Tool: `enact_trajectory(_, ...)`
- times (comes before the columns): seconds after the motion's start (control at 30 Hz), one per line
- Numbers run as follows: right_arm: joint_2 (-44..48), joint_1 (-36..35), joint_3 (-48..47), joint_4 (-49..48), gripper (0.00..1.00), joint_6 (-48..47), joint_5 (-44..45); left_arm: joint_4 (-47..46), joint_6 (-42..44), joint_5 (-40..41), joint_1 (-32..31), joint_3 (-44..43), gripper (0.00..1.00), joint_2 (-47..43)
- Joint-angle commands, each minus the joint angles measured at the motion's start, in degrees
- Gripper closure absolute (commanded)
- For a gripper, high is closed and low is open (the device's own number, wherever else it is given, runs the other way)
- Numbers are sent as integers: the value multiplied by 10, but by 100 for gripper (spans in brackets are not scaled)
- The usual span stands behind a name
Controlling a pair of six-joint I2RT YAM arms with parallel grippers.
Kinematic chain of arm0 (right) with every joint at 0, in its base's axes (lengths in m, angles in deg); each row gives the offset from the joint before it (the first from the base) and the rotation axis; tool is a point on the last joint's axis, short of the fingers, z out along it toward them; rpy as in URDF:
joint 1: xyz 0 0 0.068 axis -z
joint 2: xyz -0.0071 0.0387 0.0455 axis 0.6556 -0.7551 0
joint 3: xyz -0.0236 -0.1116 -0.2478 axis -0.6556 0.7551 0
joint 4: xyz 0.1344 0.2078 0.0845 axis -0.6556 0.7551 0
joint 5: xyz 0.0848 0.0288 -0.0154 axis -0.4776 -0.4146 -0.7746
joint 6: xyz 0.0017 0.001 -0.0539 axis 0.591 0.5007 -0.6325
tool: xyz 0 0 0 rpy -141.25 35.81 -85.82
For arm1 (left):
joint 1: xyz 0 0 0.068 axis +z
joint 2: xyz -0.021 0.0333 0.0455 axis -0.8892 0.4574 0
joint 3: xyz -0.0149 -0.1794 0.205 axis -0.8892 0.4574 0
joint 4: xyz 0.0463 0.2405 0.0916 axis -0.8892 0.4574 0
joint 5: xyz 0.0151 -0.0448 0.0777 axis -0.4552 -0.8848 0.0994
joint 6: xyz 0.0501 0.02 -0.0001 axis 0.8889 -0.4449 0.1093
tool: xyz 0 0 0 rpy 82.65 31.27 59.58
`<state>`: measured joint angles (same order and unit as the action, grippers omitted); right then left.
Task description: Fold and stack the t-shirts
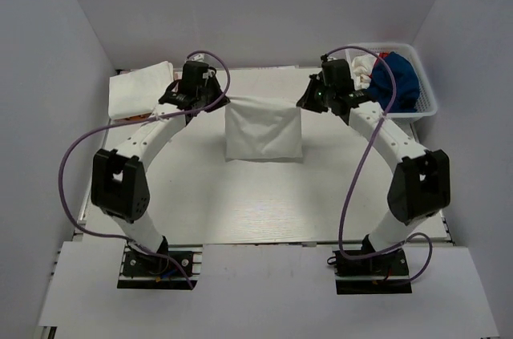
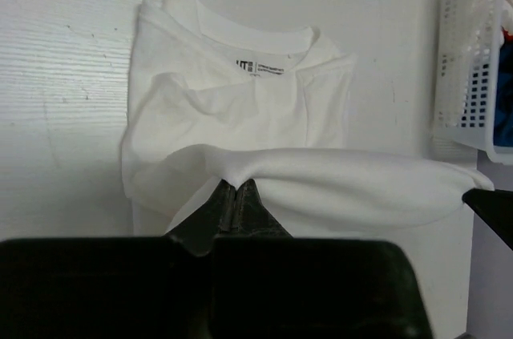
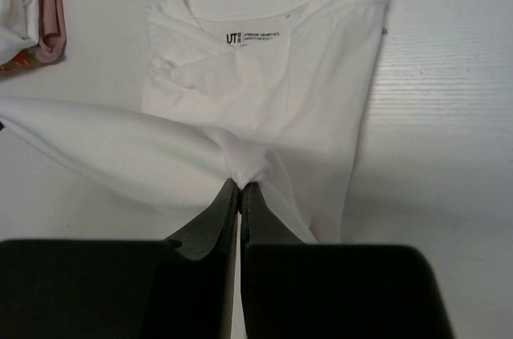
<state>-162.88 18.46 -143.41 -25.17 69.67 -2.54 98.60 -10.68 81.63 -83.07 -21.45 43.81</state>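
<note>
A white t-shirt lies partly folded mid-table, and one edge of it is lifted and stretched between both grippers. My left gripper is shut on the left corner of that edge, its tips pinching the cloth. My right gripper is shut on the right corner, its tips also pinching cloth. The collar end with its label rests flat on the table. A folded white t-shirt stack sits at the back left. A royal blue t-shirt lies bunched in the basket.
A white plastic lattice basket stands at the back right, near the right arm, and its wall shows in the left wrist view. The folded stack's edge shows some pink and a coloured print. Grey walls enclose the table on three sides.
</note>
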Motion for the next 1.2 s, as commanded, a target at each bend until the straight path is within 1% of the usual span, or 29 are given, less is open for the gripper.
enact_trajectory(0.0,-50,23,-63,-14,100,-6,-24,0,10,-1,21,-47,100,48)
enact_trajectory(0.1,-132,35,-110,-10,100,-10,-28,0,10,-21,33,-113,100,129)
enact_trajectory(0.17,-162,43,-144,-27,100,-13,-26,0,4,-28,39,-136,100,168)
enact_trajectory(0.2,-209,44,-154,-28,100,-12,-26,-6,4,-28,45,-156,100,187)
enact_trajectory(0.27,-245,52,-213,-34,98,-21,-44,-12,-2,-28,50,-179,100,240)
enact_trajectory(0.3,-296,56,-227,-43,93,-20,-50,-12,-2,-28,55,-208,100,275)
enact_trajectory(0.33,-346,58,-277,-48,78,-21,-64,-12,-8,-28,61,-241,100,293)
enact_trajectory(0.37,-347,62,-294,-48,62,-20,-70,-12,-8,-35,61,-242,91,310)
enact_trajectory(0.4,-378,61,-335,-46,49,-17,-73,-5,-8,-47,61,-283,74,327)
enact_trajectory(0.43,-391,64,-357,-31,41,-17,-82,-5,-3,-55,67,-305,11,343)
enact_trajectory(0.47,-408,68,-391,-24,25,-16,-86,-5,4,-68,67,-338,0,366)
enact_trajectory(0.5,-410,66,-391,-26,10,-17,-92,8,20,-85,67,-353,0,374)
enact_trajectory(0.57,-386,65,-375,-38,10,-25,-98,15,34,-91,67,-363,0,374)
enact_trajectory(0.6,-373,62,-324,-55,10,-29,-99,21,34,-97,67,-347,0,364)
enact_trajectory(0.63,-329,61,-303,-77,10,-31,-105,12,41,-97,61,-326,0,351)
enact_trajectory(0.67,-313,62,-259,-90,10,-29,-107,2,41,-105,61,-270,0,334)
enact_trajectory(0.7,-298,62,-217,-115,10,-31,-107,-8,41,-115,61,-240,0,318)
enact_trajectory(0.73,-251,62,-199,-119,10,-33,-106,-30,48,-115,61,-209,0,277)
enact_trajectory(0.77,-238,61,-160,-126,10,-37,-99,-42,48,-122,56,-148,0,258)
enact_trajectory(0.8,-210,61,-142,-127,10,-42,-96,-53,48,-122,56,-120,0,238)
enact_trajectory(0.83,-187,61,-93,-129,10,-45,-89,-76,54,-128,51,-93,0,203)
enact_trajectory(0.87,-174,61,-77,-135,10,-45,-82,-85,54,-133,51,-44,0,189)
enact_trajectory(0.9,-150,61,-60,-138,10,-47,-80,-92,54,-141,46,-22,0,177)
enact_trajectory(0.93,-139,59,-14,-154,10,-50,-79,-99,46,-141,46,-2,0,166)
enact_trajectory(0.97,-114,59,-1,-155,10,-55,-73,-107,41,-134,46,30,0,158)
enact_trajectory(1.07,-99,62,28,-135,10,-56,-63,-121,41,-125,46,49,0,158)
enact_trajectory(1.13,-92,62,45,-128,10,-56,-63,-109,41,-120,46,30,0,186)
enact_trajectory(1.17,-80,61,55,-129,10,-57,-63,-87,41,-120,46,18,2,198)
